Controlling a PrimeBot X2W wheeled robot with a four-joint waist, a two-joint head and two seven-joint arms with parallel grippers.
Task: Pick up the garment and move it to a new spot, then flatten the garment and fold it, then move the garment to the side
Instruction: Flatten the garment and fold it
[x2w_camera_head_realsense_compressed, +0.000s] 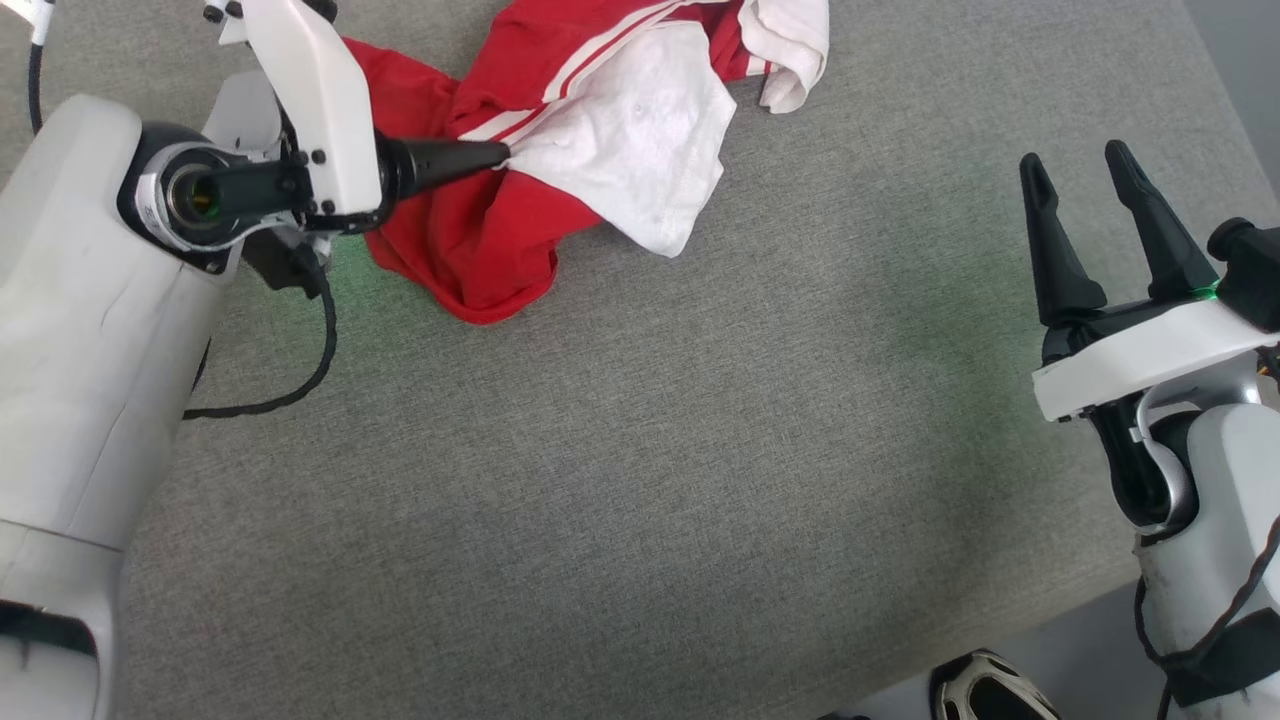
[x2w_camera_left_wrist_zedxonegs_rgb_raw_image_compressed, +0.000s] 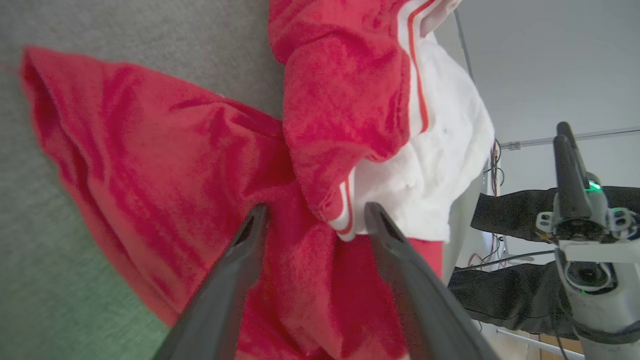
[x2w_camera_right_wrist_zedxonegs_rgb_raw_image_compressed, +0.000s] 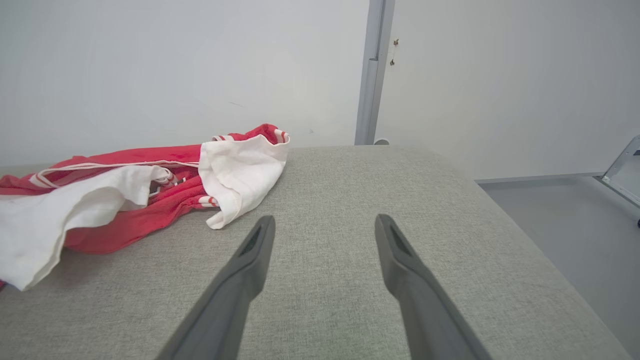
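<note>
Left claw (x2w_camera_left_wrist_zedxonegs_rgb_raw_image_compressed: 316, 210), released, is straddling a fold of the crumpled garment (x2w_camera_left_wrist_zedxonegs_rgb_raw_image_compressed: 150, 150), apparently readying the pick-up; right claw (x2w_camera_head_realsense_compressed: 1075, 160), also released, is hovering well apart over the desk (x2w_camera_head_realsense_compressed: 700, 450).

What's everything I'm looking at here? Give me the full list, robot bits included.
garment: one, red with white sleeves and striped trim, crumpled on the table's far side, left of centre
table: one, grey fabric top, under the garment
wall: one, white, behind the table
cable: one, black, looping from the left arm
shoe: one, dark and pale, past the table's near edge
left gripper: one, dark fingers, open, tips at the garment
right gripper: one, dark fingers, open, over bare table at the right
</note>
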